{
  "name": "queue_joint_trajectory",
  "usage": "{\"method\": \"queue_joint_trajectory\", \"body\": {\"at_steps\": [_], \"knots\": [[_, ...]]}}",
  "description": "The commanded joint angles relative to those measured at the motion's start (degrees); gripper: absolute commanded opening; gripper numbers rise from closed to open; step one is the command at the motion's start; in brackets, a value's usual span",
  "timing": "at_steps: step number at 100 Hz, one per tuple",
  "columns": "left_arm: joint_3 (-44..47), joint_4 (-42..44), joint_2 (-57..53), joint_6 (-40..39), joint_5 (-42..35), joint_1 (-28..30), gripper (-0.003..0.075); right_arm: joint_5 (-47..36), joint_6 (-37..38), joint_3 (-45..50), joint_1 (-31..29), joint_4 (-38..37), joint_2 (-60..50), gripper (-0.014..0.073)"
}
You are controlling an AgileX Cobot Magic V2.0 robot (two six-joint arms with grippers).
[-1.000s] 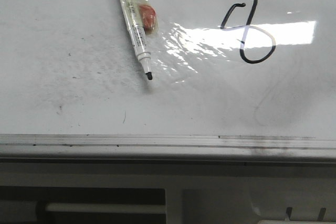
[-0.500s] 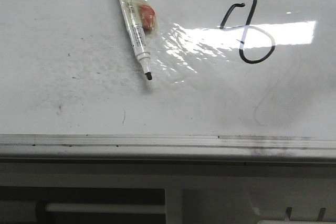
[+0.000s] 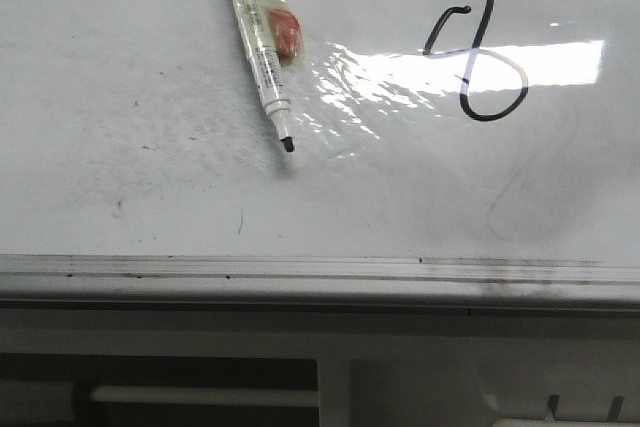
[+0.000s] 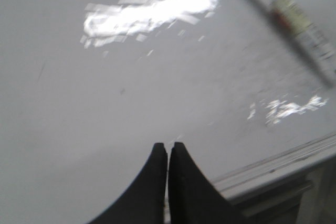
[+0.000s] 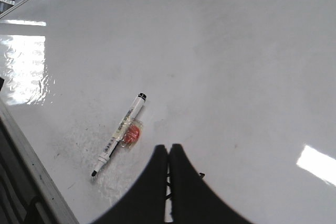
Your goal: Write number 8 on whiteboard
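Front view: the whiteboard (image 3: 130,67) lies flat and fills the upper part of the picture, with its metal rail (image 3: 300,269) running along the near edge. The number 8 (image 3: 478,59) sits on the right side of the board, in the far half, partly crossed by a bright band of glare. Its lower loop is closed and round, while the upper part is open and hooked, so the figure looks drawn but loosely finished. A marker (image 3: 262,57) lies loose on the board to the left of the figure, tip uncapped and pointing toward the near edge, with a small red object in clear wrapping (image 3: 284,32) fixed against its barrel. That it lies down suggests the writing is over. No arm shows here.

Left wrist view: the left gripper (image 4: 168,148) has its two dark fingers pressed together with nothing between them, hanging above bare board near the rail. The marker shows as a blur well apart from it; the figure is not in this view.

Right wrist view: the right gripper (image 5: 168,150) is likewise closed and empty, held above the board. The marker lies just beyond its tips, not touching. A dark stroke shows right below the fingers, probably part of the figure, though too hidden to be sure.
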Motion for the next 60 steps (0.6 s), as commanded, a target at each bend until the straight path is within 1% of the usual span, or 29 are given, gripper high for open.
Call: {"method": "queue_joint_trajectory", "body": {"at_steps": [1, 7, 15, 21, 31, 44, 60], "knots": [[0.21, 10.91, 0.06, -14.96, -2.77, 4.82, -0.002, -4.27, -0.06, -1.34, -0.36, 0.32, 0.77, -0.0042], [1.82, 10.89, -0.7, -15.47, -2.46, 7.41, -0.002, -4.27, -0.06, -1.34, -0.36, 0.32, 0.77, -0.0042], [3.91, 9.71, -2.58, -15.62, -2.33, 9.49, -0.002, -4.27, -0.06, -1.34, -0.36, 0.32, 0.77, -0.0042], [5.41, 9.71, -4.37, -15.62, -0.78, 10.64, -0.002, -4.27, -0.06, -1.34, -0.36, 0.32, 0.77, -0.0042], [7.21, 10.25, -7.99, -15.62, 5.72, 12.06, -0.002, -4.27, -0.06, -1.34, -0.36, 0.32, 0.77, -0.0042], [7.25, 11.23, -12.43, -15.62, 6.56, 13.85, -0.002, -4.27, -0.06, -1.34, -0.36, 0.32, 0.77, -0.0042], [7.25, 11.23, -12.05, -15.62, 7.32, 14.3, -0.002, -4.27, -0.06, -1.34, -0.36, 0.32, 0.77, -0.0042]]}}
